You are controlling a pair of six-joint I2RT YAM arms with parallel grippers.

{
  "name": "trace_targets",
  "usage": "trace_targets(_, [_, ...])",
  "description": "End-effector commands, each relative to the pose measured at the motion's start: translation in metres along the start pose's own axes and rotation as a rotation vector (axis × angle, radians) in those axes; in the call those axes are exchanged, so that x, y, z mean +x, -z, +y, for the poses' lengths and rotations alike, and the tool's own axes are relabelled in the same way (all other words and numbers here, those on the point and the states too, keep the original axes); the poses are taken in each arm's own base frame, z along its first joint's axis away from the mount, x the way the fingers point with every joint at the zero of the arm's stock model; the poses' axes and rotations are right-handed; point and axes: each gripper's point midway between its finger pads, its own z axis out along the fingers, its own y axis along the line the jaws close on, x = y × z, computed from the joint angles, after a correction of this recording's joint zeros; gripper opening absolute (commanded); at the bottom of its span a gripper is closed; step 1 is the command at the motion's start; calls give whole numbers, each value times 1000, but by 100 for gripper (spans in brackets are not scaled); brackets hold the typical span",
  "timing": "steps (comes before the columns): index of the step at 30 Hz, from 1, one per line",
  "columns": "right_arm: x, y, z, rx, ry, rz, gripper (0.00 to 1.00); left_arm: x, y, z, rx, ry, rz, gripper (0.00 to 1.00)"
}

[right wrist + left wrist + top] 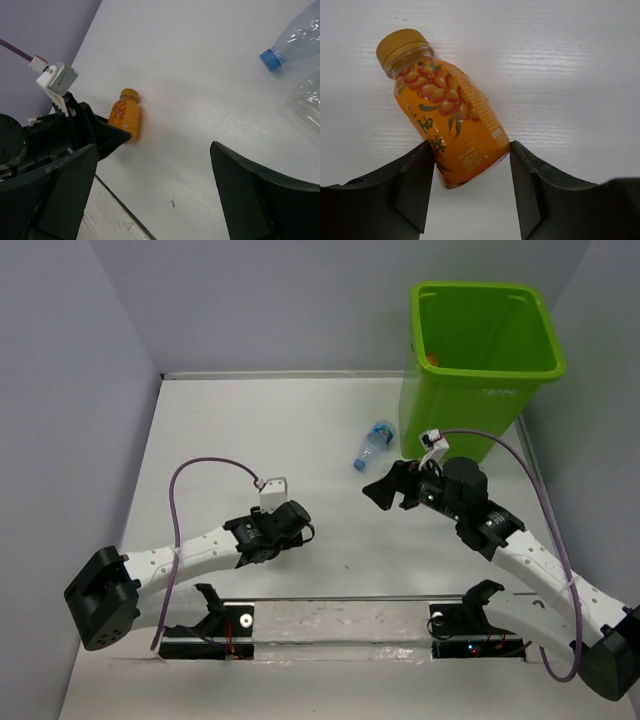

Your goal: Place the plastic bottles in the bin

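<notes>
An orange bottle [447, 122] with a gold cap is held just above the white table. My left gripper [470, 150] is shut on its lower end, one finger against each side. The right wrist view shows the same orange bottle [125, 117] at the tip of the left gripper [102, 135]. From above, the left gripper [285, 525] hides that bottle. My right gripper [388, 490] is open and holds nothing, hovering near a clear bottle [373, 445] with a blue cap. A second, crumpled clear bottle [307, 97] lies beside the blue-capped bottle [295, 37]. The lime-green bin [520, 375] stands at the back right, with something orange [432, 360] inside.
Grey walls close in the table on the left, back and right. A metal rail [340, 620] runs along the near edge between the arm bases. A purple cable [205, 468] loops above the left arm and another cable [520, 455] arcs over the right arm.
</notes>
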Motion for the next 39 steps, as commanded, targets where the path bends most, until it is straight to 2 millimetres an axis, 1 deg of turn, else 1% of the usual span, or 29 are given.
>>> trace_targets(1, [-19, -14, 35, -85, 4, -35, 98, -23, 34, -61, 264, -95, -37, 0])
trace_targets(3, [-12, -21, 43, -85, -7, -16, 100, -35, 51, -79, 359, -96, -87, 0])
trace_targets(4, [-7, -27, 38, -59, -21, 0, 100, -34, 59, -88, 408, -103, -92, 0])
trace_targets(5, [-11, -31, 42, -70, -55, -22, 100, -41, 69, -97, 470, -101, -125, 0])
trace_targets(6, [-6, -34, 39, -65, -76, -12, 100, -40, 77, -104, 523, -104, -125, 0])
trace_targets(7, [-1, -39, 42, -81, -115, -1, 100, -40, 84, -110, 567, -107, -133, 0])
trace_targets(8, [3, -42, 40, -76, -136, 11, 100, -46, 95, -117, 637, -88, -167, 0])
trace_targets(10, [14, -48, 34, -52, -172, 47, 100, -44, 106, -124, 717, -95, -169, 0])
trace_targets(12, [29, -54, 34, -52, -211, 96, 100, -50, 119, -132, 792, -80, -204, 0])
trace_targets(14, [38, -57, 43, -111, -254, 133, 100, -51, 127, -137, 844, -83, -228, 0])
trace_targets(16, [45, -59, 50, -161, -287, 159, 100, -48, 135, -144, 904, -102, -223, 0])
trace_targets(17, [47, -58, 61, -227, -306, 180, 100, -48, 137, -148, 925, -108, -228, 0])
trace_targets(18, [55, -62, 61, -237, -319, 216, 100, -46, 140, -151, 943, -119, -223, 0])
trace_targets(19, [58, -61, 73, -292, -336, 241, 100, -45, 141, -153, 949, -127, -223, 0])
trace_targets(22, [66, -62, 77, -347, -379, 261, 100, -45, 146, -156, 973, -148, -241, 0])
trace_targets(23, [58, -59, 89, -411, -401, 241, 97, -45, 147, -156, 979, -148, -249, 1])
trace_targets(24, [58, -58, 90, -428, -412, 240, 93, -47, 145, -155, 967, -146, -261, 2])
trace_targets(25, [53, -57, 94, -445, -414, 225, 88, -47, 145, -153, 961, -143, -265, 4])
trace_targets(26, [50, -57, 95, -443, -418, 213, 72, -50, 145, -150, 953, -137, -274, 8])
trace_targets(28, [41, -56, 97, -444, -406, 185, 52, -50, 143, -146, 939, -130, -281, 11])
trace_targets(29, [33, -55, 97, -418, -381, 156, 46, -51, 143, -144, 932, -125, -288, 25])
trace_targets(30, [28, -55, 95, -397, -367, 140, 38, -50, 143, -141, 933, -120, -291, 36])
trace_targets(32, [21, -55, 90, -344, -344, 121, 35, -50, 143, -137, 930, -115, -294, 51])
trace_targets(33, [6, -52, 95, -346, -311, 72, 34, -48, 142, -133, 925, -113, -291, 58])
trace_targets(34, [1, -52, 93, -321, -301, 57, 34, -48, 140, -131, 910, -100, -293, 70])
trace_targets(36, [-26, -46, 103, -328, -238, -11, 32, -47, 139, -126, 900, -94, -289, 79])
trace_targets(37, [-34, -45, 105, -320, -214, -29, 32, -48, 140, -125, 904, -91, -293, 83])
trace_targets(38, [-40, -46, 101, -273, -197, -40, 31, -49, 142, -124, 911, -89, -295, 90])
trace_targets(39, [-66, -41, 111, -275, -136, -101, 30, -51, 147, -122, 921, -84, -301, 92])
